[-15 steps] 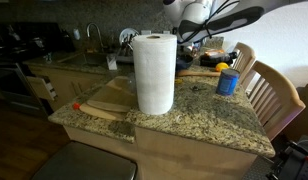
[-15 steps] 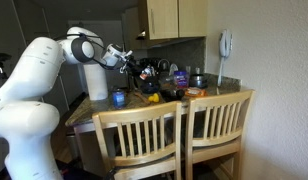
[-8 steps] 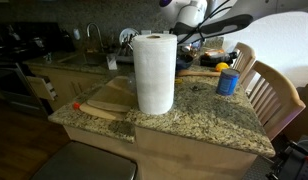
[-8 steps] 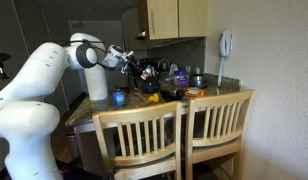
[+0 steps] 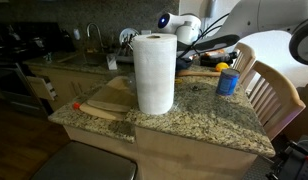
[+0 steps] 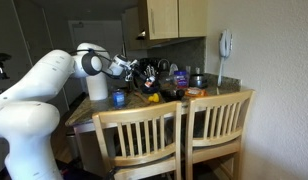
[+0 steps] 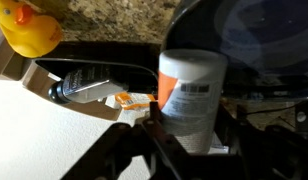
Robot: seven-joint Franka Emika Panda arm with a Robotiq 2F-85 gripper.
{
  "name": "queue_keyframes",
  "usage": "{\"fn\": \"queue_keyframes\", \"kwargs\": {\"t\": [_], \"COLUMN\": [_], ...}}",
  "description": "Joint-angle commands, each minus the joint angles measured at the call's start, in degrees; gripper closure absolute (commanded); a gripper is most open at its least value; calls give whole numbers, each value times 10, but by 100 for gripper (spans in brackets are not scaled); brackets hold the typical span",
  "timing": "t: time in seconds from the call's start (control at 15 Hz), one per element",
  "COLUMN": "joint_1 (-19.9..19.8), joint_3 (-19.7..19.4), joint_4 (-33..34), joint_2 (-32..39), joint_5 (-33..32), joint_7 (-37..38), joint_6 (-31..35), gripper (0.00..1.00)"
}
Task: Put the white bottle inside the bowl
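In the wrist view my gripper [image 7: 191, 132] is shut on the white bottle [image 7: 192, 85], a slim whitish bottle with a printed label and an orange stripe. It is held upright between the two dark fingers. A dark, shiny bowl [image 7: 262, 40] lies just behind and to the right of the bottle. In both exterior views the white arm reaches over the back of the granite counter [image 5: 184, 125], with the gripper [image 5: 206, 45] [image 6: 135, 68] low among dark items. The bottle itself can be made out in only one of them.
A big paper towel roll [image 5: 154, 73] [image 6: 96, 84] stands mid-counter. A blue container is nearby. A yellow rubber duck [image 7: 29, 28], a wooden board [image 5: 104, 100] and two wooden chairs [image 6: 184, 135] are also there.
The arm has dropped lower and swung toward the counter's back. The gripper, still holding the bottle, now hangs closer to the dark items there.
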Motion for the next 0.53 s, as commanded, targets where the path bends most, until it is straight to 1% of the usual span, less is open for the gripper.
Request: {"fn": "queue_keyframes", "kwargs": {"t": [0.0,0.2,0.47], "joint_1": [7,12,-3], "joint_3": [-19,-26,2], "joint_4": [12,4,-10], "joint_2": [11,7,-8], "joint_5": [-17,-30,8], "joint_7": [38,83,83], "joint_6": [-10,-7,13], "gripper": [71,71,71]}}
